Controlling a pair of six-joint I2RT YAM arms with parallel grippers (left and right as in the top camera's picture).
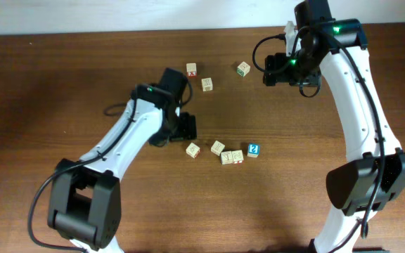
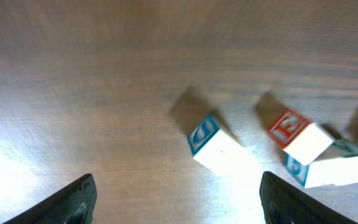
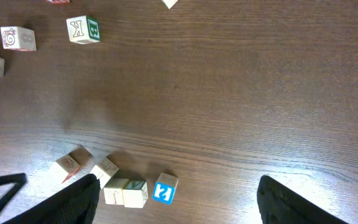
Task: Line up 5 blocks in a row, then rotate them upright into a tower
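Left hand and right hand gape wide, empty; blocks cluster well clear of table edges

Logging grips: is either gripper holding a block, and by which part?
Nothing is held. The left gripper and right gripper stand open, no block between the jaws.

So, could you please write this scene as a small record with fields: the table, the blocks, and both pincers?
surface: wooden table
main group: cluster of five blocks near the middle
odd one: blue "2" block at the cluster's right end
apart: five other cubes spread out farther up
left pincer: open, empty, close to the cluster's left end
right pincer: open, empty, over bare wood
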